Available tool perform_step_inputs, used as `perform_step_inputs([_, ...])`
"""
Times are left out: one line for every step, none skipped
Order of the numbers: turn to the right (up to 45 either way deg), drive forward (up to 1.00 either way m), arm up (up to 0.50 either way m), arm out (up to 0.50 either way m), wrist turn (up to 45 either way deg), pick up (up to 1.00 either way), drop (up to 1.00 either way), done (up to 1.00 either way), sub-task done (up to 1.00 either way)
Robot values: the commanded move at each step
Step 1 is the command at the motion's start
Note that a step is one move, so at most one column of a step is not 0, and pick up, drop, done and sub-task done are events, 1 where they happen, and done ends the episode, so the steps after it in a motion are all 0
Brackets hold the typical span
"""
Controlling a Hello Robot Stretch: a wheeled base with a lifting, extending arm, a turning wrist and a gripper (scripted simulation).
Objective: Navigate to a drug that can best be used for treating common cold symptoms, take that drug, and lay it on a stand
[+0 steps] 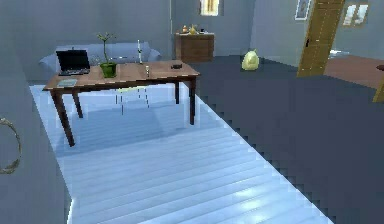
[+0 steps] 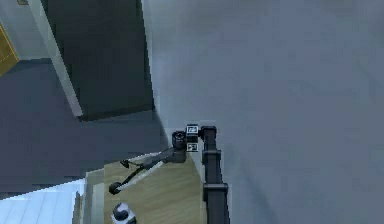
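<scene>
On the arm side view's wooden top (image 2: 165,200), a small white container (image 2: 122,212) stands near the gripper (image 2: 119,176), whose hold cannot be told; the forward view adds a table (image 1: 160,72) bearing a laptop (image 1: 72,62).

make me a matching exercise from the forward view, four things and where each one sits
Things:
1 laptop
2 plant
3 cabinet
4 door

Places:
A against the far wall, behind the table
B on the table's left end
C upright toward the forward view's right
D on the table, just right of the laptop

Pairs: 1-B, 2-D, 3-A, 4-C
</scene>
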Motion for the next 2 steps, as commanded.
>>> perform_step_inputs([0.0, 0.00, 0.00, -0.08, 0.0, 0.00, 0.00, 0.00, 0.00])
perform_step_inputs([0.0, 0.00, 0.00, 0.00, 0.0, 0.00, 0.00, 1.00, 0.00])
